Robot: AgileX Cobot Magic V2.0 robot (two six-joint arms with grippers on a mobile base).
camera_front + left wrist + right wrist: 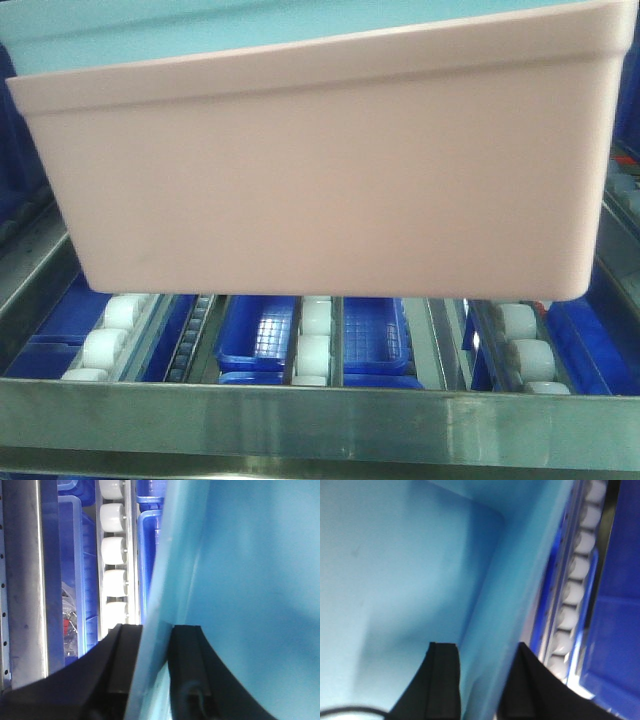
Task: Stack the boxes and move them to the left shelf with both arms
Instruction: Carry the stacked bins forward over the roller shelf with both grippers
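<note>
The salmon pink box (320, 170) fills most of the front view, tilted and held in the air above the shelf. The turquoise box (200, 25) sits nested inside it, only its rim showing. Below are the shelf's flat metal front bar (320, 420) and white rollers (315, 340). My left gripper (156, 628) is shut on a side wall of the turquoise box (250, 580), one finger inside and one outside. My right gripper (482, 647) is shut the same way on the opposite wall of the turquoise box (395, 570). Neither wrist view shows the pink wall.
Dark blue crates (265, 335) lie under the roller rails. Beside the left gripper run a roller rail (114, 550) and a steel upright (25, 580). Beside the right gripper are another roller rail (575, 575) and a blue crate (615, 620).
</note>
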